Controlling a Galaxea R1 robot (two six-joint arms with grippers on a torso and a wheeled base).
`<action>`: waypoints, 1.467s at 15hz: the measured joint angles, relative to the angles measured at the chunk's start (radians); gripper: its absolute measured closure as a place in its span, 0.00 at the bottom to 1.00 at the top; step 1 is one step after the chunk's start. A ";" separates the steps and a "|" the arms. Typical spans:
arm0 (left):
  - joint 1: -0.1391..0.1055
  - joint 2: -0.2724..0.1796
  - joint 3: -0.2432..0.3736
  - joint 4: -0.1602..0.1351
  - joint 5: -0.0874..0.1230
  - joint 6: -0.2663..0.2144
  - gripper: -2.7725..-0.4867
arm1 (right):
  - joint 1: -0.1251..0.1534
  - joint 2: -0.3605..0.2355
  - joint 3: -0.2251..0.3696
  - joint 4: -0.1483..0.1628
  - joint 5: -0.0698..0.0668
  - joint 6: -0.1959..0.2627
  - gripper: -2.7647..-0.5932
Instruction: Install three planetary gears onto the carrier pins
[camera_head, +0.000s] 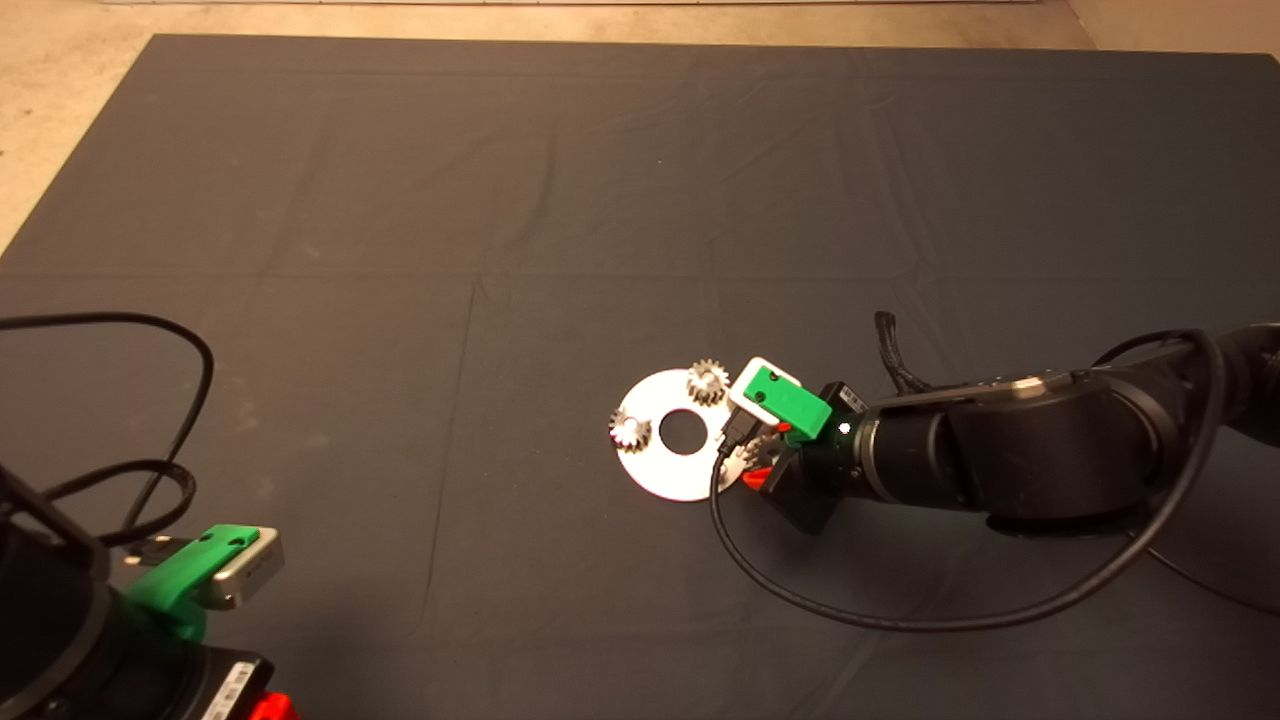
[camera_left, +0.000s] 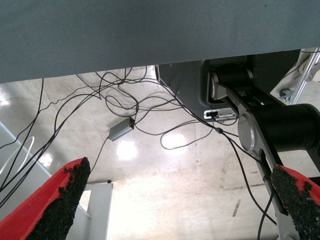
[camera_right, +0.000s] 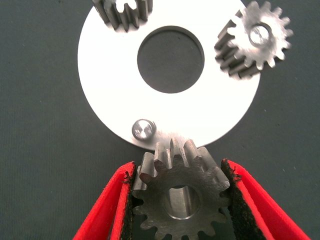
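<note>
Right gripper (camera_right: 177, 200): reaching in from the right side of the mat and sitting at the disc's right edge; its two red fingers (camera_right: 107, 207) are pressing on opposite sides of one planetary gear, gripping it.
Held gear (camera_right: 177, 197): lying with its bore facing the wrist camera, teeth against both black pads; its lower teeth are running out of the right wrist view, and in the head view it is mostly hidden under the green gripper body.
Disc (camera_head: 665, 455): lying flat on the dark mat (camera_head: 500, 200), central hole showing; its right rim is being covered by the right gripper in the head view, and its far edge is cut off in the right wrist view.
Free carrier pin (camera_right: 141, 129): standing bare near the disc's rim, just beside the held gear's teeth; the gear is not sitting over it.
Seated gears: one (camera_head: 707, 382) is sitting on the disc's far side with its pin tip showing in the bore, another (camera_head: 629, 428) on the left side, only partly showing in the right wrist view.
Left gripper (camera_left: 180, 200): waiting at the lower left corner, fingers spread wide apart and holding nothing; its wrist view is showing floor, loose cables (camera_left: 125, 105) and the mat's edge.
</note>
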 joint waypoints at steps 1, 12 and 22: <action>0.000 0.000 0.000 0.000 0.000 0.000 0.07 | 0.000 0.013 -0.011 0.005 0.001 0.000 0.77; 0.000 -0.004 0.000 0.000 0.000 0.000 0.07 | 0.000 0.075 -0.088 0.075 -0.001 0.000 0.77; 0.000 -0.005 0.000 0.000 0.000 0.000 0.07 | 0.000 0.105 -0.103 0.080 -0.001 -0.004 0.77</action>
